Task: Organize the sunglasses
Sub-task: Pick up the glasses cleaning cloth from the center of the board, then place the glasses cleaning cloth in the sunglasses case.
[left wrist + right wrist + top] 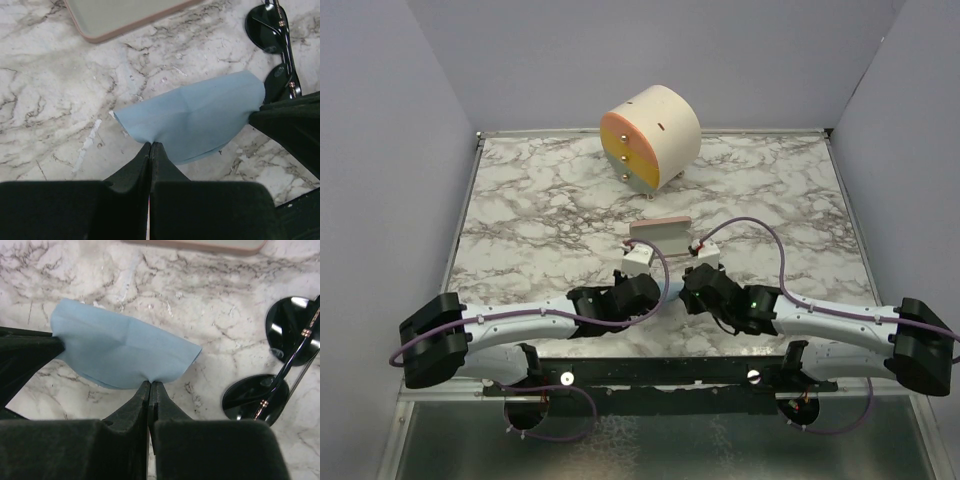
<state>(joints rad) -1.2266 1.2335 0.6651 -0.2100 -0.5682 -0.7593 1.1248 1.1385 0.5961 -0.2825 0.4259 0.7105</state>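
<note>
table [50,100]: marble-look top, white w/ grey veins, smooth, slight sheen
cloth [200,115]: lt blue fabric, matt, soft, one crease
sunglasses [290,335]: lenses dark, glossy, mirror-like refl.; frame thin, black, small metallic bands
case [125,15]: smooth matt face, pinkish rim, prob. plastic
left gripper [150,150]: black, matt, plastic-looking
right gripper [150,386]: same black matt finish
round box [650,135]: matt cream shell, orange front, small shiny knobs

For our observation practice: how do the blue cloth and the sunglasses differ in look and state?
The cloth is light blue and matte; the sunglasses are black and glossy. The cloth is pinched by the left tool and right tool; the sunglasses lie unheld.
</note>
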